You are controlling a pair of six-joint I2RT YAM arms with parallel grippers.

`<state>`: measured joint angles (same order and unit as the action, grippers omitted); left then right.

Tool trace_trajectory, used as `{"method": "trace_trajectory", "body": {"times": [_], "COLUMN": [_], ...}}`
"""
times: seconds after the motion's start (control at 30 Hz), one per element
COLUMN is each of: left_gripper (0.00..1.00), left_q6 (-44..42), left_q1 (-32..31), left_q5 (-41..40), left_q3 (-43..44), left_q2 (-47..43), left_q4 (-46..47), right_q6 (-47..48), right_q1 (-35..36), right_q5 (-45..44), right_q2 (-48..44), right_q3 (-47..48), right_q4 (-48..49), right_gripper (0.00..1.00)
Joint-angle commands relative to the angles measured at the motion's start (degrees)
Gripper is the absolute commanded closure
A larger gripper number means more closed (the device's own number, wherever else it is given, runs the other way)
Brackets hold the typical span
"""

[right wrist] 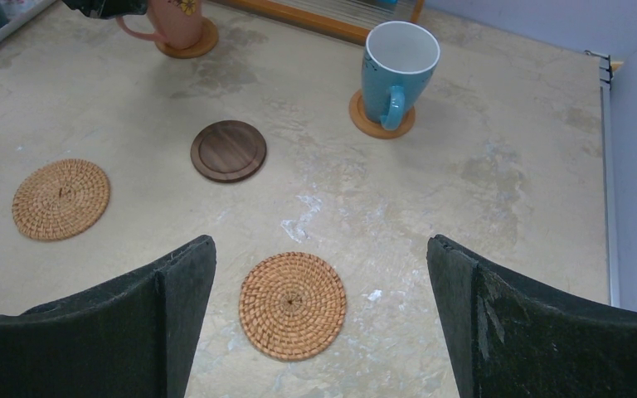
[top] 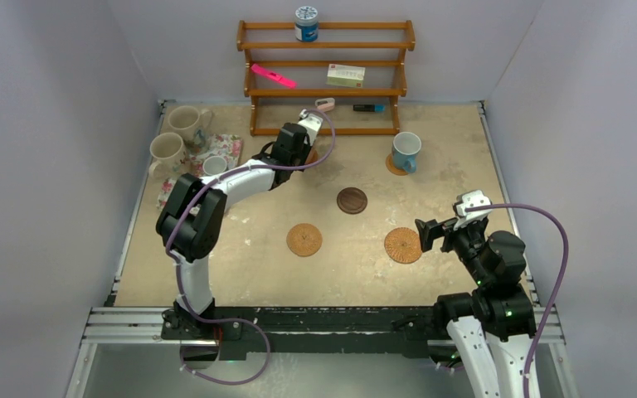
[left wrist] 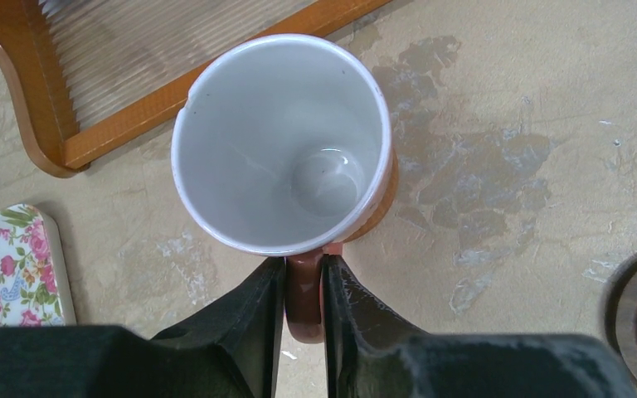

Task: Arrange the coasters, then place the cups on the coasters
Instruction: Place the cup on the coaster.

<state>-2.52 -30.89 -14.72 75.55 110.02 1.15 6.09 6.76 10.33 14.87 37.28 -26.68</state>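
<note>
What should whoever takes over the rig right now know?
Left gripper: shut on pink mug's handle; mug stands on a coaster by the shelf.
Right gripper: open, empty, over a woven coaster.
Done: five coasters laid out, blue mug on one.
Left: release pink mug; move two cream mugs and small mug by the mat to dark coaster, woven coaster, other woven coaster.

Five coasters — four tan, one dark; five cups.
</note>
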Motion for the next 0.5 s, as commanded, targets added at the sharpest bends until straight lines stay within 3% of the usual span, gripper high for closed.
{"method": "trace_trajectory", "body": {"times": [0.0,0.1,0.47], "left_gripper": [0.73,0.68,0.65], "left_q6": [0.02,-0.02,-0.14], "left_q1": [-0.16,-0.22,-0.20], "left_q5": [0.03,0.35,0.56], "left_q3": [1.62,1.69,1.70], "left_q2": [-3.39,-3.30,-3.12], "left_q4": [2.71,2.57,2.54], "right_q6": [0.62,0.66,0.67], "right_q1": [0.44,0.45,0.59], "right_q5": [1.45,1.45,1.46], "right_q2": [-0.15,-0.15,-0.19], "right_q3": [0.13,0.12,0.08], "right_q4": [1.19,1.19,1.14], "right_gripper": [0.01,0.01,0.01]}}
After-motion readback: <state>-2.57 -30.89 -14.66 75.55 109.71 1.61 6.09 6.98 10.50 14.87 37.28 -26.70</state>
